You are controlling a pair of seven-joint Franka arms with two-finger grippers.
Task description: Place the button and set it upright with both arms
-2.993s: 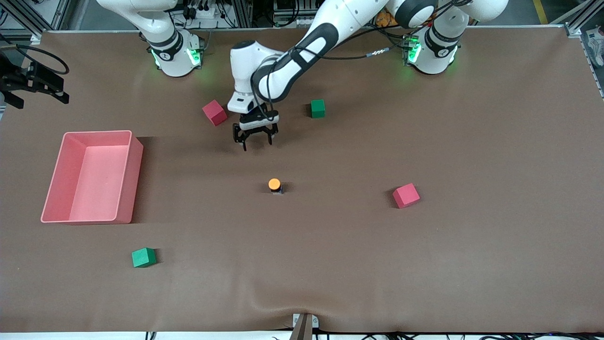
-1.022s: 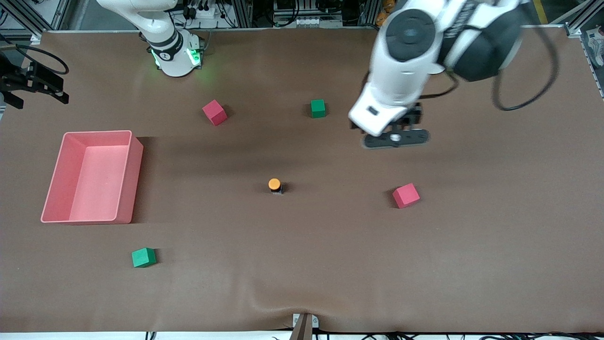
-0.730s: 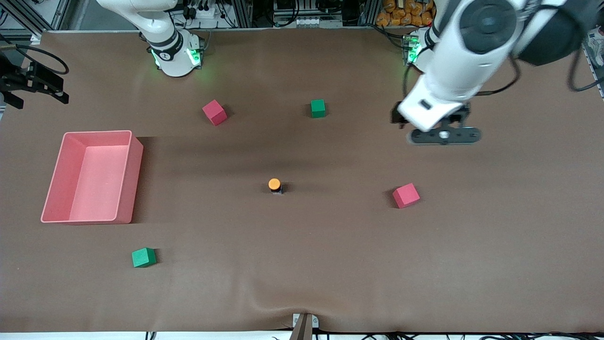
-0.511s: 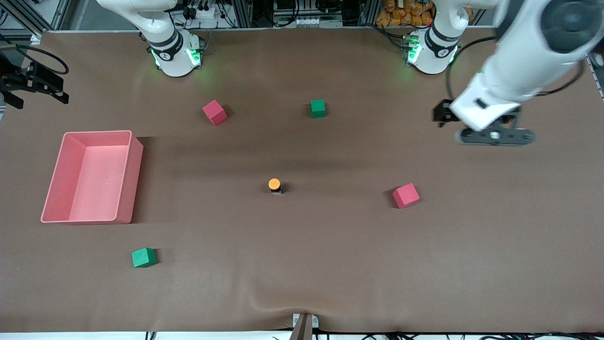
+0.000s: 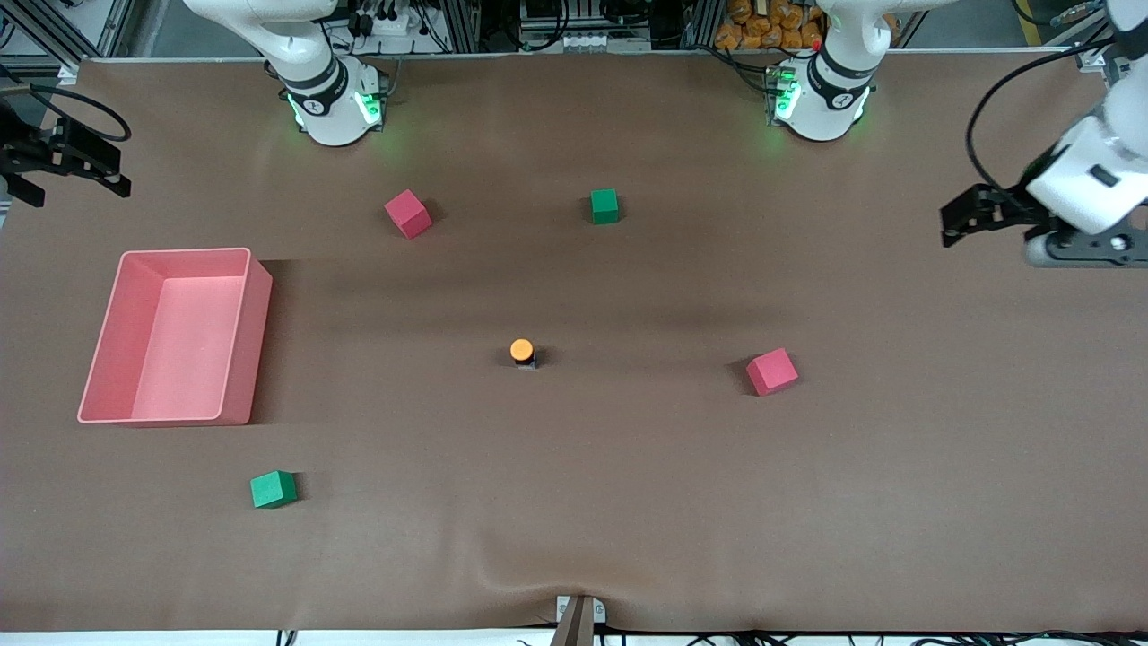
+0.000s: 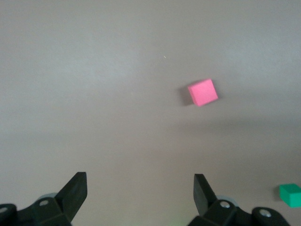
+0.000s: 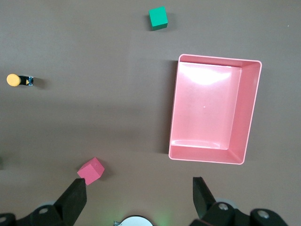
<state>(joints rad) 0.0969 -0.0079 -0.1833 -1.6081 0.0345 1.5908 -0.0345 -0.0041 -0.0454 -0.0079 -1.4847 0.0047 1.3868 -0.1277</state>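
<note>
The button [image 5: 522, 351] stands alone mid-table, orange cap up on its black body; it also shows in the right wrist view [image 7: 15, 80]. My left gripper [image 5: 960, 224] hangs in the air over the left arm's end of the table, well away from the button. It is open and empty, as the left wrist view [image 6: 139, 181] shows with bare table between the fingers. My right gripper [image 7: 139, 187] is open and empty, high over the table between its base and the pink bin [image 7: 214, 113]. It is at the edge of the front view. The right arm waits.
The pink bin [image 5: 175, 336] sits toward the right arm's end. Two red cubes [image 5: 408, 213] [image 5: 771, 371] and two green cubes [image 5: 604, 205] [image 5: 273, 489] lie scattered. My black right gripper with its cable [image 5: 63, 157] juts in at the right arm's end.
My left arm has swung from over the middle of the table out to its own end, gripper empty. The button and the cubes have stayed put. The right arm has not moved.
</note>
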